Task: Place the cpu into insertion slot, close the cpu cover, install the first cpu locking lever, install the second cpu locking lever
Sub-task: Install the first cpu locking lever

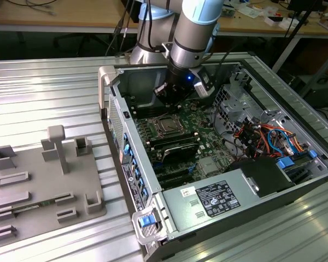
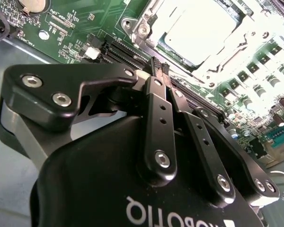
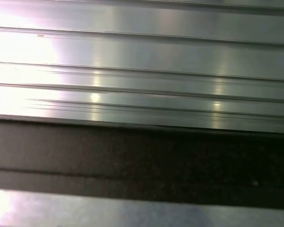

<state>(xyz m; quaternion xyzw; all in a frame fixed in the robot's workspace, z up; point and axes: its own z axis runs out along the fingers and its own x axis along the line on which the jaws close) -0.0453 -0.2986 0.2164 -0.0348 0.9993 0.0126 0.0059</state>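
Gripper point(image 2: 159, 67): jaws together, fingertips pressed tip to tip with nothing between them, hanging just above the green motherboard point(image 2: 80, 28) beside the socket, as seen in the second wrist view; in the exterior view the gripper point(image 1: 172, 94) sits inside the open computer case point(image 1: 251, 180), over the board's far part, close to the socket. Cpu point(image 2: 201, 35): seated flat in the insertion slot, its dull silver top showing through the window of the frame; in the exterior view the cpu point(image 1: 166, 125) lies in the middle of the board. Cpu cover point(image 2: 149, 23): shiny metal frame lying down flat around the chip, so judged closed. Status, as a judgement: placing and cover closing appear done. Locking levers: their state cannot be told from these pictures, so one or both may remain. Surroundings: ribbed metal table point(image 1: 49, 93) carrying the case; grey fixture plate point(image 1: 38, 185) with raised holders on the exterior view's left, well apart from the case; bundled orange and blue cables point(image 1: 262, 136) on the case's far side from the plate.
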